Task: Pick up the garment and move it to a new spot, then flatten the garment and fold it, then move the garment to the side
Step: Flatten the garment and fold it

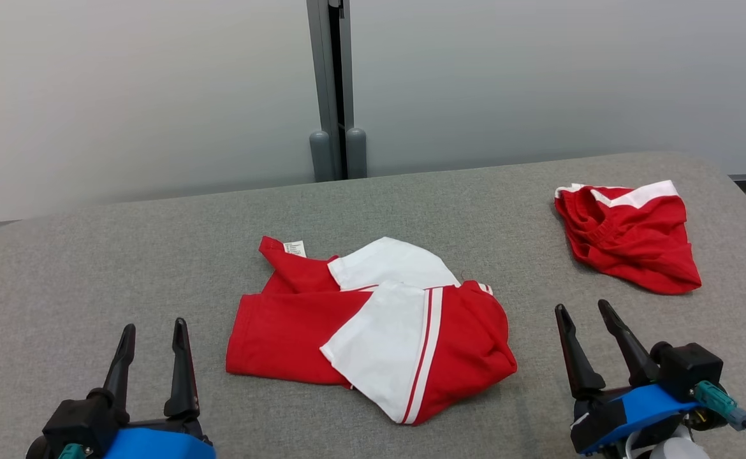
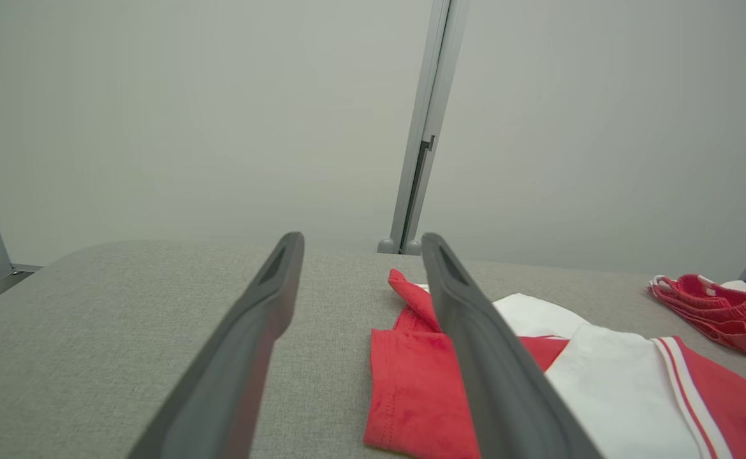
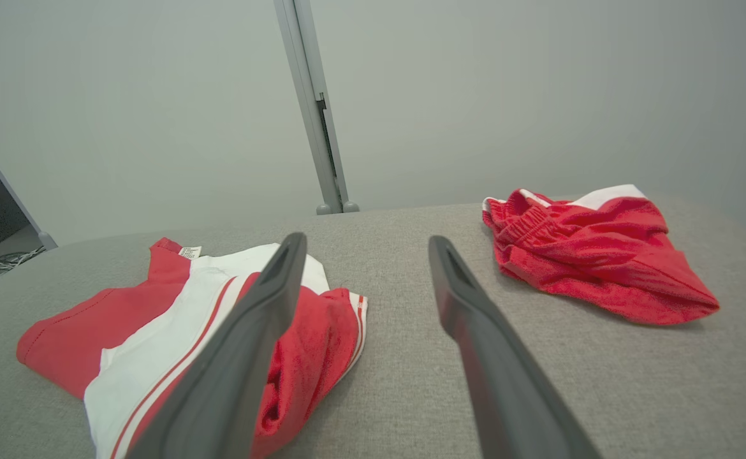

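A: The shirt (image 1: 373, 328) sits crumpled mid table (image 1: 92, 268); left gripper (image 1: 155, 326) and right gripper (image 1: 582, 307) flank it, both spread, empty.
B: Soft, light, floppy, I'd say. Pinch the red hem corners, not the bunched middle.

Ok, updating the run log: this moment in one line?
red-and-white shirt: crumpled, centre | red shorts: far right | left claw: open, empty | right claw: open, empty

Grey fabric-covered table (image 1: 124, 255), bearing a crumpled red-and-white garment (image 1: 373, 325) between left gripper (image 1: 155, 324) and right gripper (image 1: 582, 305); bunched red shorts (image 1: 628, 236) lying just beyond the right gripper.
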{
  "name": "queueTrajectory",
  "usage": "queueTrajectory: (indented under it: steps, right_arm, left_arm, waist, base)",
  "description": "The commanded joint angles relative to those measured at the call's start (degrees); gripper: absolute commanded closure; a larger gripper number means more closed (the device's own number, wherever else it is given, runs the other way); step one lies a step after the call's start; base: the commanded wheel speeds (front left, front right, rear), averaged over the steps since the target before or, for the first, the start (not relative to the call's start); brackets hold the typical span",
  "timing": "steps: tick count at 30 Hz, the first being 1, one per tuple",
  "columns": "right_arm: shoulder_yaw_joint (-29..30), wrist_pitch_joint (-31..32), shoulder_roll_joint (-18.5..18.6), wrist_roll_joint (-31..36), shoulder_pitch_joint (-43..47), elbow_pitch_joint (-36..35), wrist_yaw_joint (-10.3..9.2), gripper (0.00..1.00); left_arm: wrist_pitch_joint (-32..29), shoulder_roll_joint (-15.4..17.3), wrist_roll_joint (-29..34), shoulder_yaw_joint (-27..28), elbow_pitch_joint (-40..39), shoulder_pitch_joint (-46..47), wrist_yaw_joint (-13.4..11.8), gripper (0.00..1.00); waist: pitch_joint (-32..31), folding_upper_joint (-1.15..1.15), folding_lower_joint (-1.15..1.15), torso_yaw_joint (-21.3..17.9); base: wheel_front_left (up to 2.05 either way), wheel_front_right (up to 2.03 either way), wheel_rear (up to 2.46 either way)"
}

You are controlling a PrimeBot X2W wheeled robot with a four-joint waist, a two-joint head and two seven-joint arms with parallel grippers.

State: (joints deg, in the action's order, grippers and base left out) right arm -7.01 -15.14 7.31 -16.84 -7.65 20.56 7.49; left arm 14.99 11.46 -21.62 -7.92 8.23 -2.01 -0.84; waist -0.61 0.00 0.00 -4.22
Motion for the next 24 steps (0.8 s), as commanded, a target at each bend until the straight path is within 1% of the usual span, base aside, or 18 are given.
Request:
queueTrajectory:
  steps: [1,5,8,12,17,19,24]
  right_arm:
    - [-0.29,0.01,0.46,-0.61,-0.70,0.40,0.01,0.00]
    - [-1.09,0.28,1.00,-1.32,-2.22,1.71,0.01,0.00]
    - [-1.55,3.08,1.41,-2.54,-4.76,4.13,0.01,0.00]
    - [-2.19,9.46,2.01,-4.76,-10.26,9.94,0.01,0.00]
    - [-3.36,19.55,2.32,-8.13,-18.00,18.96,0.01,0.00]
    - [-3.20,22.63,2.68,-9.33,-20.75,22.49,0.01,0.00]
    - [-3.99,30.35,2.02,-11.70,-24.56,30.97,0.01,0.00]
  left_arm:
    - [0.26,-0.11,0.30,0.34,0.21,0.06,0.29,0.00]
    - [0.26,-0.54,0.49,0.34,0.66,0.40,0.52,0.00]
    - [0.26,-0.79,0.73,0.04,0.88,0.82,0.88,0.00]
    - [0.27,-1.05,0.96,-0.57,0.99,1.76,1.33,0.00]
    - [0.26,-1.37,1.10,-1.00,1.35,3.46,1.52,0.00]
    - [0.26,-1.48,1.11,-1.00,1.56,4.22,1.67,0.00]
    - [0.27,-1.63,1.25,-0.76,2.13,5.63,2.03,0.00]
  waist:
    - [-0.05,0.00,0.00,0.08]
    - [-0.01,0.00,0.00,0.31]
    - [0.26,0.00,0.00,0.86]
    - [1.54,0.00,0.00,2.59]
    - [4.75,0.00,0.00,5.43]
    - [5.87,0.00,0.00,6.57]
    - [7.45,0.00,0.00,8.87]
  base:
    - [0.00,0.00,0.00]
    - [0.00,0.00,0.00]
    - [0.00,0.00,0.00]
    - [0.00,0.00,0.00]
    - [0.00,0.00,0.00]
    - [0.00,0.00,0.00]
    - [0.00,0.00,0.00]
